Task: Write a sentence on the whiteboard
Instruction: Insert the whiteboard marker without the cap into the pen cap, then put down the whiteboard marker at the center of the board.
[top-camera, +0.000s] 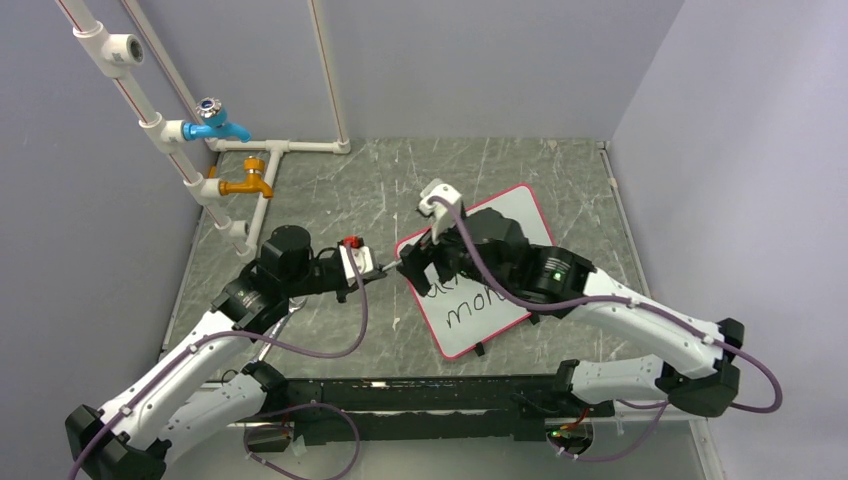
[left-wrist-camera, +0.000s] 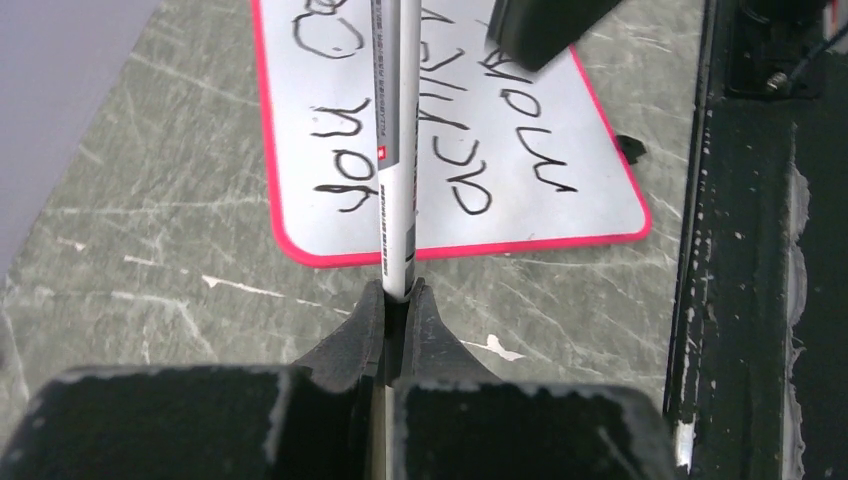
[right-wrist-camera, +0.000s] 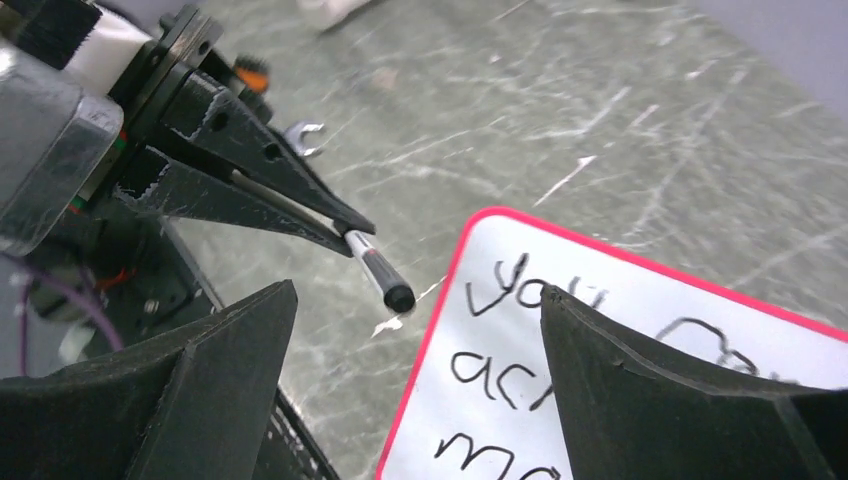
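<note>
The whiteboard (top-camera: 497, 236) lies flat on the table, with a red-pink rim and black handwriting in three lines (left-wrist-camera: 520, 190). My left gripper (left-wrist-camera: 398, 290) is shut on the rear of a white marker (left-wrist-camera: 396, 150), which points over the board's left edge. The marker's black end (right-wrist-camera: 397, 296) sits between the wide-apart fingers (right-wrist-camera: 230, 380) of my right gripper (right-wrist-camera: 415, 292), which is open and touches nothing. In the top view the left gripper (top-camera: 380, 275) and the right gripper (top-camera: 418, 272) meet at the board's left corner (right-wrist-camera: 600, 330).
White pipes with a blue tap (top-camera: 215, 125) and an orange tap (top-camera: 248, 183) stand at the back left. A small metal spanner (right-wrist-camera: 300, 132) lies on the grey stone tabletop. A black rail (left-wrist-camera: 760, 250) runs along the near edge. Walls close in the sides.
</note>
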